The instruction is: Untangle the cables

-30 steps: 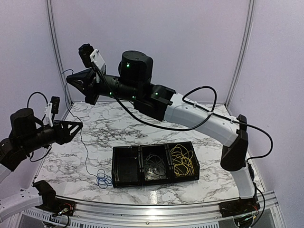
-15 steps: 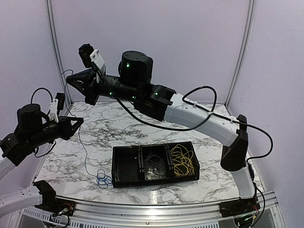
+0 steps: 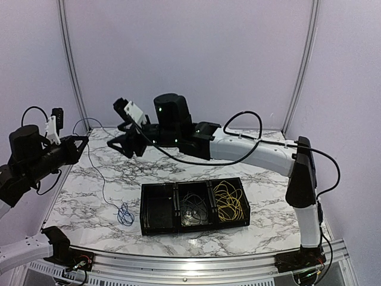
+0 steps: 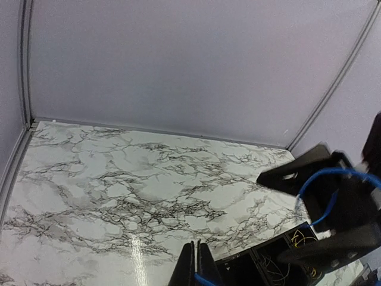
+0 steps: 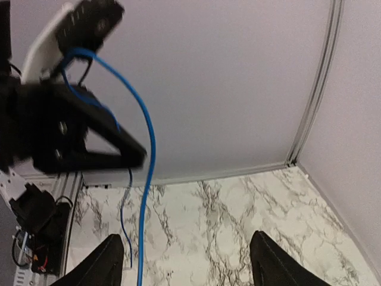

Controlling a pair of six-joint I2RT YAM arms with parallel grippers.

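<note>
A blue cable point(image 3: 102, 189) hangs from my left gripper point(image 3: 82, 142) down to a small blue coil point(image 3: 124, 215) lying on the marble table point(image 3: 95, 196). In the left wrist view the left gripper point(image 4: 197, 265) is shut on that blue cable point(image 4: 203, 280). My right gripper point(image 3: 116, 146) stands open just right of the left one. In the right wrist view the blue cable point(image 5: 147, 161) drops loose between the right gripper's point(image 5: 190, 265) spread fingers. Yellow cables point(image 3: 228, 201) and dark cables point(image 3: 194, 208) lie in a black tray point(image 3: 156, 227).
The tray has three compartments; its left one point(image 3: 157, 208) holds nothing I can see. The right arm point(image 3: 256, 152) reaches across above the table's back half. Purple walls and metal corner posts point(image 3: 70, 65) close in the table.
The left gripper has shut on the blue cable and drawn back to the left. The right gripper has opened, let the cable go and dropped lower. The blue coil shifted slightly.
</note>
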